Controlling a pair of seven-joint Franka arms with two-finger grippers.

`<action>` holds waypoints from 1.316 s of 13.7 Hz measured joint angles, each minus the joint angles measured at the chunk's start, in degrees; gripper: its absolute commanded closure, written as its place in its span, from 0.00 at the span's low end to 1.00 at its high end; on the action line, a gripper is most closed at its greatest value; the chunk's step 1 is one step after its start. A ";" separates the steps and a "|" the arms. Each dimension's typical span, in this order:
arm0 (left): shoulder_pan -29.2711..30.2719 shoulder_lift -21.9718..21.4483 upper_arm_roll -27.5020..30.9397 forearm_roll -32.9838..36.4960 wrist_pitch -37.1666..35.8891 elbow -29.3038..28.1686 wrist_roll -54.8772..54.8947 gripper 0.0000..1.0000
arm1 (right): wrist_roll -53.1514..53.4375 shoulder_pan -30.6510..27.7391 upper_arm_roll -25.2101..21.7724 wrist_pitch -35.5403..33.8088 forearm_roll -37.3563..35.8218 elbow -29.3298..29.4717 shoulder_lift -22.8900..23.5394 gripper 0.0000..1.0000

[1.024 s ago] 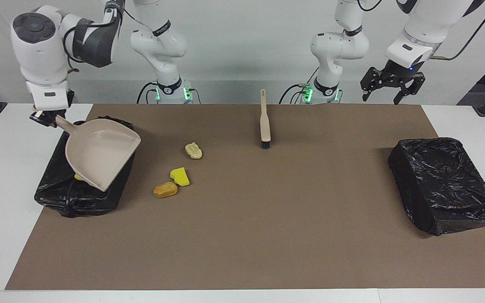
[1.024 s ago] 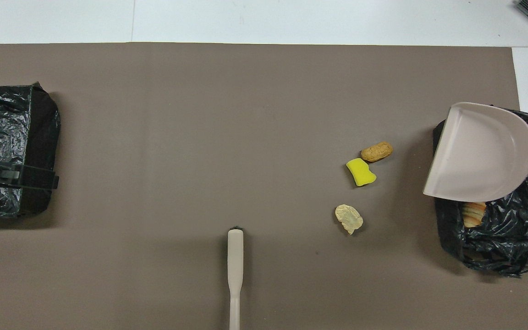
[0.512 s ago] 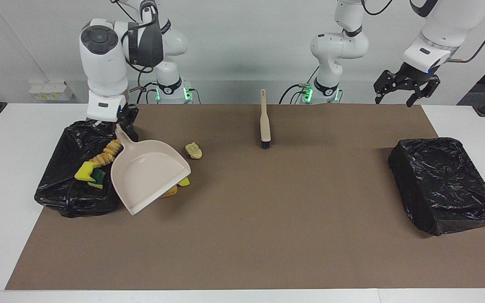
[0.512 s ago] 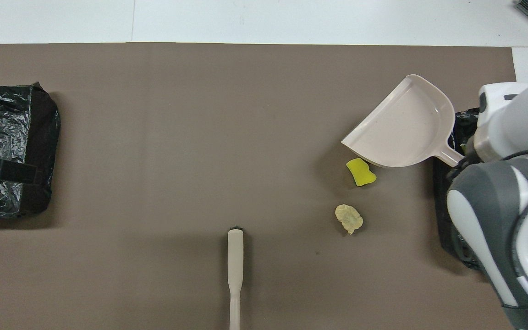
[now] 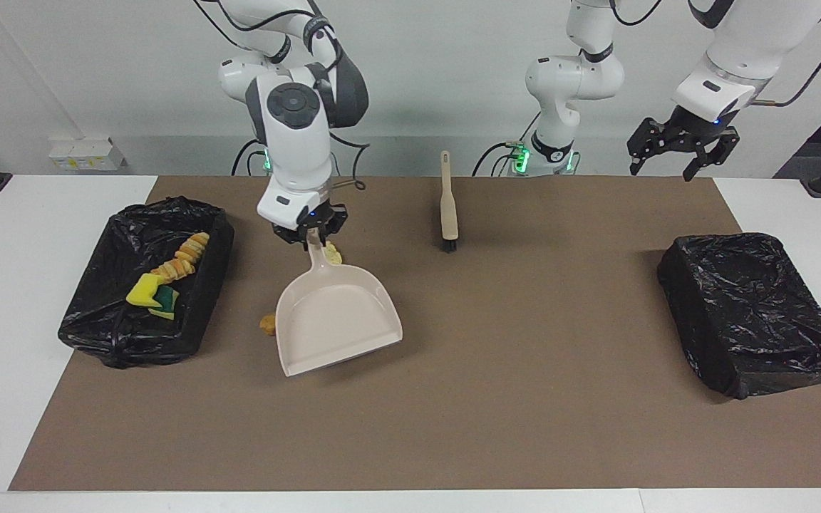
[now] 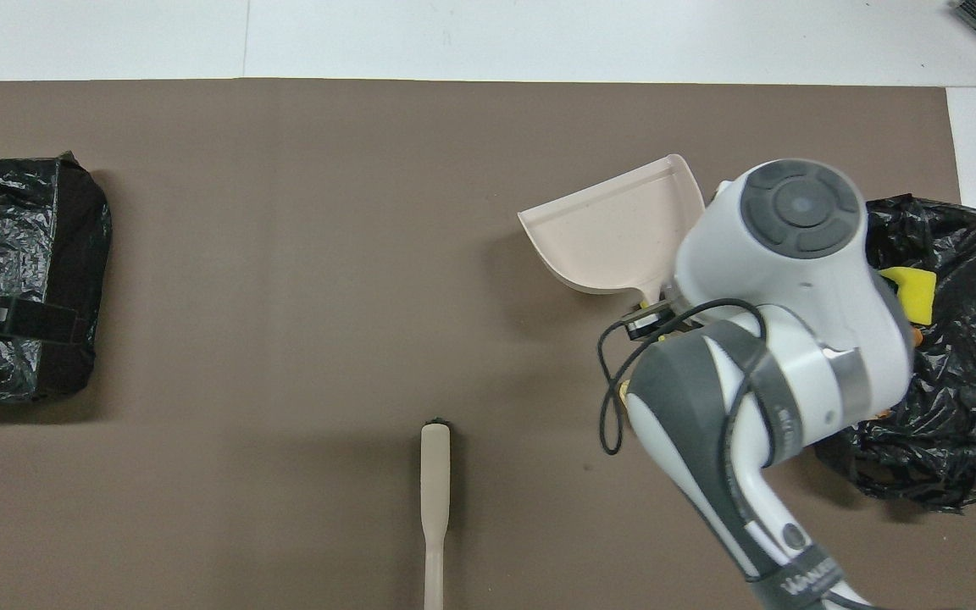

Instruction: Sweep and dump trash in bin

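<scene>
My right gripper (image 5: 308, 237) is shut on the handle of the beige dustpan (image 5: 336, 320), held low over the mat with its mouth pointing away from the robots. A pale trash lump (image 5: 333, 255) peeks out beside the handle. An orange lump (image 5: 266, 325) shows at the pan's edge. The pan hides the mat under it. The black-bagged bin (image 5: 97, 324) at the right arm's end holds a yellow, green-backed sponge chunk (image 5: 145, 293) and bread-like pieces (image 5: 184, 259). My left gripper (image 5: 681, 151) waits open in the air above the left arm's end of the table.
A beige brush (image 5: 447, 206) lies on the brown mat (image 5: 496, 399) near the robots, bristles pointing away from them. A second black-bagged bin (image 5: 752, 313) sits at the left arm's end. In the overhead view the right arm (image 6: 776, 339) covers the loose trash.
The right arm has swung the dustpan off the bin toward the middle of the mat, over the loose trash. The left gripper has barely moved.
</scene>
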 measured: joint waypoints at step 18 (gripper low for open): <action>0.00 -0.10 -0.11 0.00 0.00 0.33 0.20 0.00 | 35.42 17.58 -0.41 9.10 4.74 24.50 25.06 0.00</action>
